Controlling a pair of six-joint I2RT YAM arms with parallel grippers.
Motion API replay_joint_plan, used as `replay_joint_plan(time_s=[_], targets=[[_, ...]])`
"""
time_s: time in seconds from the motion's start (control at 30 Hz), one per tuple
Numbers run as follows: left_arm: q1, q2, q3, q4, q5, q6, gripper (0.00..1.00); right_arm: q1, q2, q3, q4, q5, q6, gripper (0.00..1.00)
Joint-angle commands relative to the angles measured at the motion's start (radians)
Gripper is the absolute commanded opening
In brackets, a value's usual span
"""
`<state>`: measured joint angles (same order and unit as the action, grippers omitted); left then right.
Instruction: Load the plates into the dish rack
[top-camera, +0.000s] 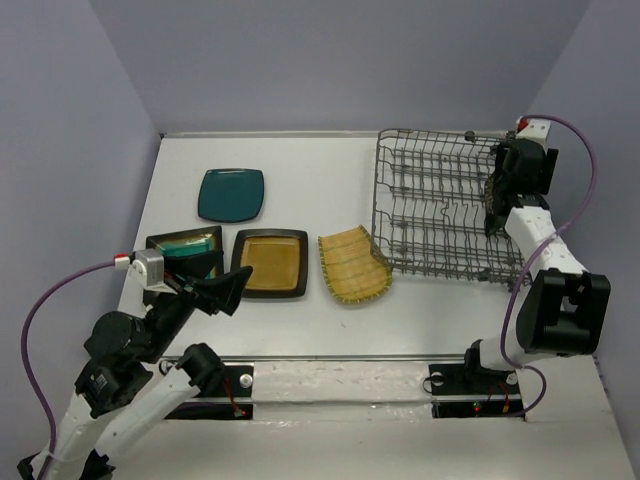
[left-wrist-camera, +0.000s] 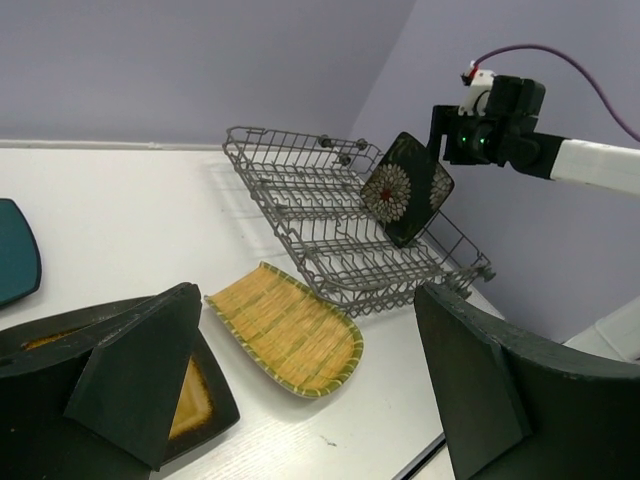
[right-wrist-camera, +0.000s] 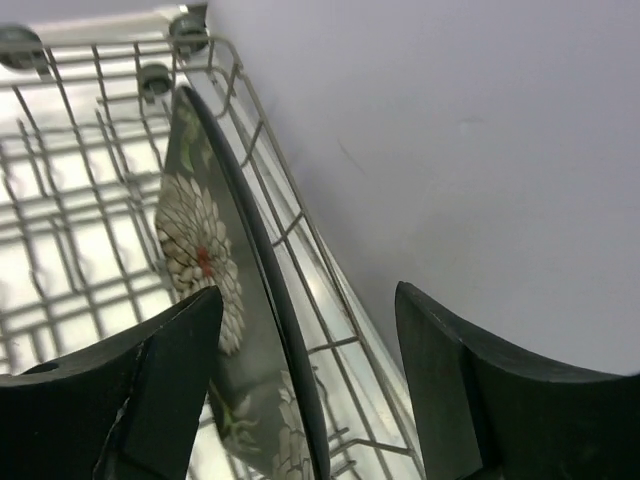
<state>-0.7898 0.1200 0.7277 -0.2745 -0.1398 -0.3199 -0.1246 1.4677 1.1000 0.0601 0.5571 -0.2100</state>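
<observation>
The black flower plate (left-wrist-camera: 405, 190) stands on its edge at the right side of the dish rack (left-wrist-camera: 300, 215), tilted and leaning on the rack's side wires. If it sits properly in a slot, I cannot tell. The right gripper (right-wrist-camera: 308, 298) is directly over it. Its jaws are well apart and the plate's rim passes between the fingers (right-wrist-camera: 150, 385) w/o being pinched, w/ a clear gap on the wall (right-wrist-camera: 480, 150) side, so it grips nothing. I judge the step in hand as the release of plate no. 1.

To do it well: pull away along the plate's own plane, w/ no sideways move. The rim is close to one finger, and a brush there could tip the plate over. The wall is just beside the rack, so there is little room on that side.

Four plates lie on the table (top-camera: 300, 330):
- the yellow ribbed plate (top-camera: 353, 266), at the rack's near-left corner, apparently touching it
- the mustard plate (top-camera: 271, 263), beside it
- the dark-rimmed teal plate (top-camera: 185, 243)
- the plain teal plate (top-camera: 231, 194), further back

The left gripper (top-camera: 228, 290) hovers near the dark-rimmed teal plate, jaws fully wide, empty.
</observation>
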Motion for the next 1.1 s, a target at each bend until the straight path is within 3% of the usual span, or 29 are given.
replay_joint_plan(time_s=[0.0,0.23,0.5,0.73,0.77,0.97,1.07], targets=[[0.004,0.055,0.003,0.038,0.011,0.001,0.99,-0.001,-0.066,0.107,-0.09,0.021,0.209,0.83],[0.032,0.092,0.001,0.043,0.019,0.001,0.99,-0.001,-0.144,0.124,-0.166,-0.11,0.424,0.89],[0.124,0.181,-0.001,0.055,0.078,0.008,0.99,0.009,-0.253,0.081,-0.169,-0.283,0.552,0.89],[0.224,0.198,-0.004,0.075,0.094,0.012,0.99,0.235,-0.307,0.031,-0.103,-0.42,0.592,0.82],[0.237,0.205,-0.002,0.075,0.088,0.008,0.99,0.274,-0.297,0.029,-0.092,-0.436,0.622,0.8],[0.322,0.241,0.006,0.06,0.037,-0.007,0.99,0.566,-0.126,0.015,0.122,-0.5,0.788,0.34],[0.331,0.221,0.012,0.052,-0.058,-0.022,0.99,0.709,0.047,0.113,0.165,-0.479,0.807,0.27]])
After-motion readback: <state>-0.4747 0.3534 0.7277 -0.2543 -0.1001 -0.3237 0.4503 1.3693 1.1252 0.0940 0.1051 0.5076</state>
